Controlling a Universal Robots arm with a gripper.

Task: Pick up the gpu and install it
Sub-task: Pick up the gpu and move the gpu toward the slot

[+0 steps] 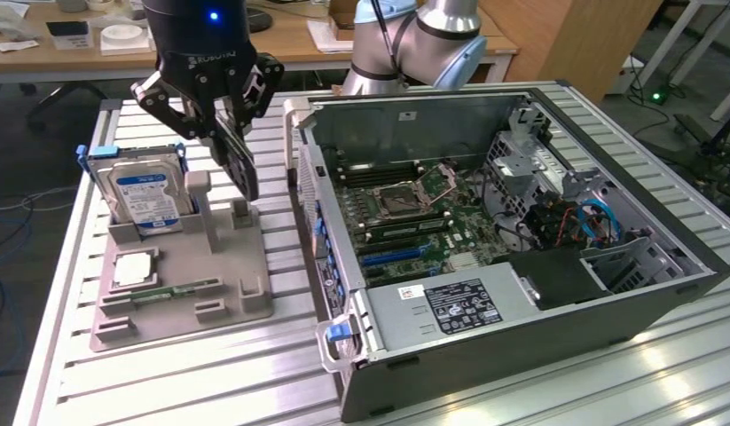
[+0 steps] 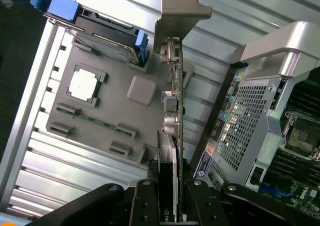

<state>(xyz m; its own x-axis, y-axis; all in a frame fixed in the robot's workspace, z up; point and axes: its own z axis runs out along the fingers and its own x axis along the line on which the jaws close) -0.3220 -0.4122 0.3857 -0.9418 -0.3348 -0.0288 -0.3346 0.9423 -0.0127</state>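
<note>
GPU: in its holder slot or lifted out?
Lifted out: the gpu hangs upright, clamped between the fingers, its lower edge above the grey holder.

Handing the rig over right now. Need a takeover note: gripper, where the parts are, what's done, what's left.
Gripper: shut on the gpu, which hangs upright from it.
Gpu: in the air over the grey holder, apart from the open PC case on the exterior view's right.
Other parts: hard drive, CPU and RAM strip sit in the holder.
Done: gpu picked up out of the holder.
Left: gpu not yet in the case, install not done.
</note>
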